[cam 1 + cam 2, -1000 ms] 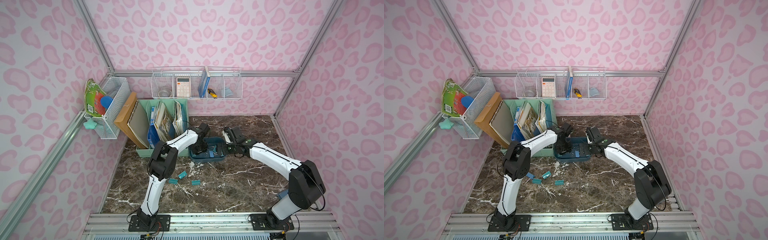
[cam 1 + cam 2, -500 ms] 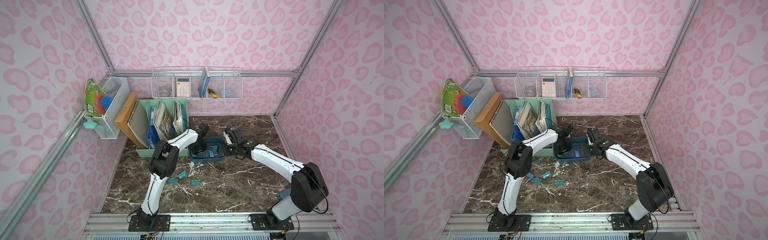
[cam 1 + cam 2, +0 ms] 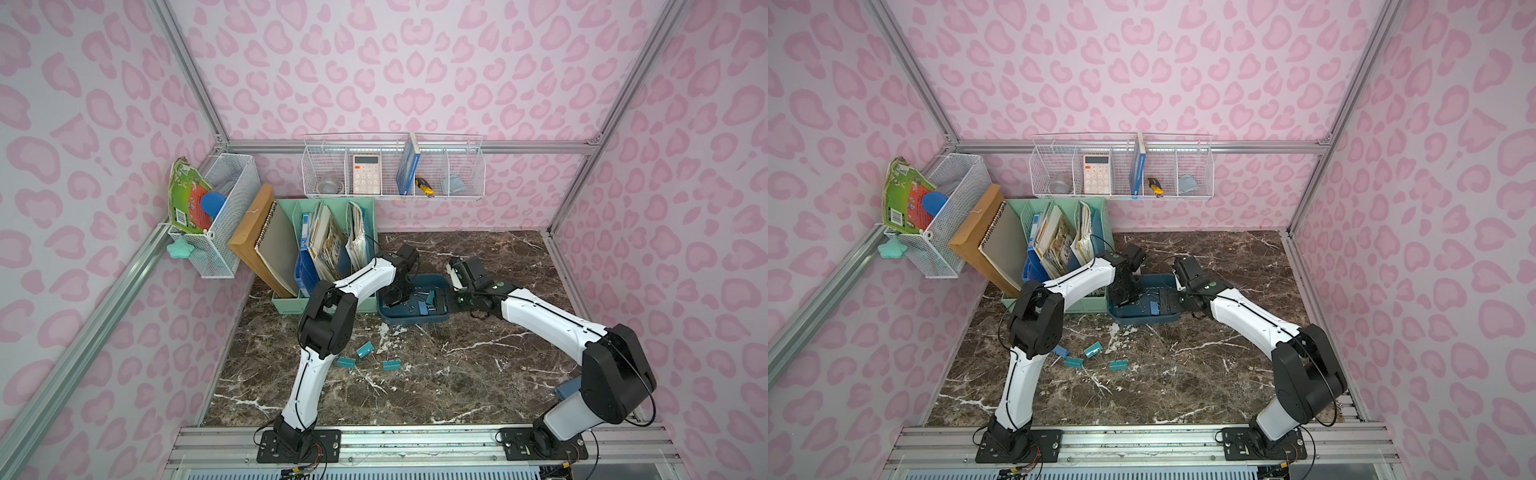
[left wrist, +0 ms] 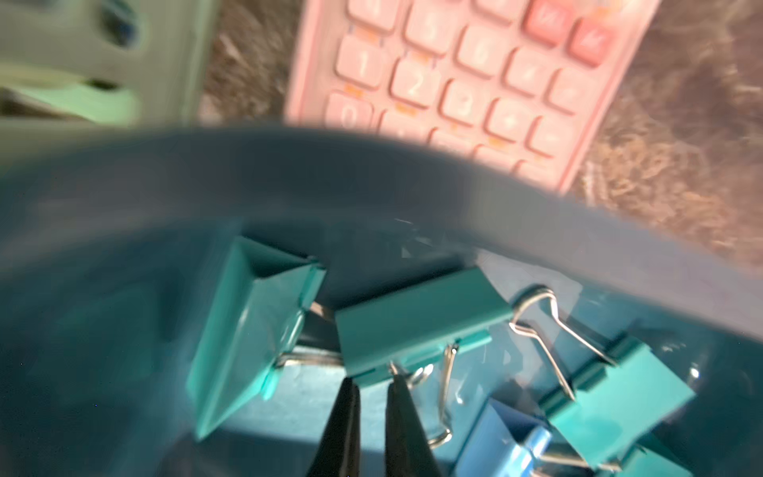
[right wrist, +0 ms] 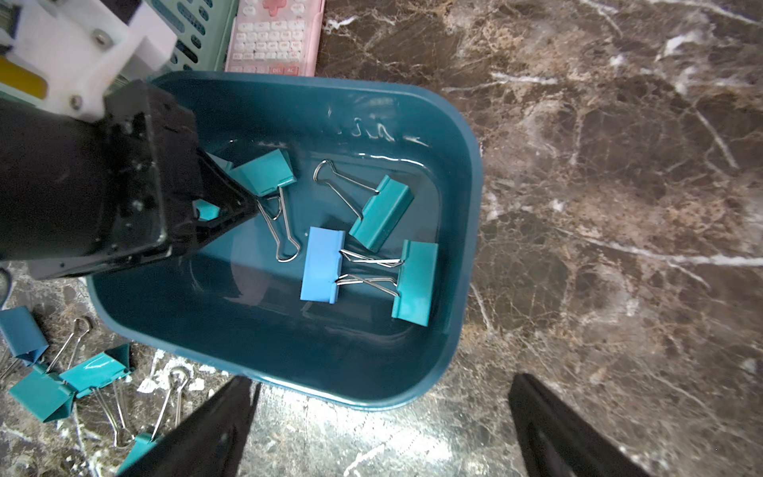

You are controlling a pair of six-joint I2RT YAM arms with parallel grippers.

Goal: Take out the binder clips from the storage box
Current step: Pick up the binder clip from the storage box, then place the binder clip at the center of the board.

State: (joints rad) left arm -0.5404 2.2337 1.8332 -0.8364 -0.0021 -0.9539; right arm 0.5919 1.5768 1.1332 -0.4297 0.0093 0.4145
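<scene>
A pink calculator (image 5: 274, 37) lies on the marble table (image 5: 619, 206) beside the mint-green file organizer (image 3: 286, 305).

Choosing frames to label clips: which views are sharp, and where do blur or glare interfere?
Left wrist view: storage box rim and calculator are blurred, binder clips fairly sharp. Right wrist view: crisp, with glare streaks on the box's inner wall. Both top views: sharp, but clips appear tiny.

Pink calculator (image 4: 466, 82) keys 0, 1, 2, 3, red DEL, AC

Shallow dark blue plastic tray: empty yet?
Not empty: tray holds teal metal binder clips and one blue clip in the right wrist view.
</scene>
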